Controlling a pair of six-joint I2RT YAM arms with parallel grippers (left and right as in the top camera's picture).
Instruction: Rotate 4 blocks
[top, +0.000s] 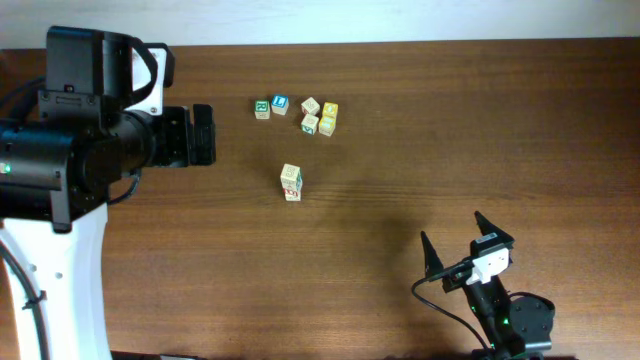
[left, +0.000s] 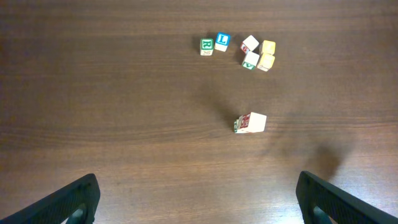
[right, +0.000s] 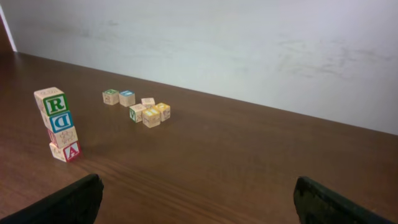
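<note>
Both jaw pairs are seen spread fully wide, nothing held: left gripper (left: 196, 190) is hung off to one side of the cubes, right gripper (right: 196, 193) is kept well apart from them near the front table edge. The four to rotate are split across two spots. Two are in the four-high stack (right: 57, 124) mid-table: red "A" block (right: 70, 151) at the bottom, reddish-printed block (right: 64, 136) directly on it. The other two are in the loose cluster (top: 310, 107) further back: red-printed block (left: 250, 43) and green-letter block (left: 250, 60), touching each other; the letter can't be read for sure. Stack is topped by blue "D" cube (right: 61, 121) and green "R" cube (right: 53, 102), each slightly twisted against the next. In the cluster, two yellow cubes (left: 268, 47) are packed against the pair on one side; blue "L" cube (left: 222, 42) and second green "R" cube (left: 206, 46) are set just beside each other, a small gap away on the other side. Everything is sat on a dark wood table (top: 480, 120); a pale wall (right: 249, 43) is seen behind
</note>
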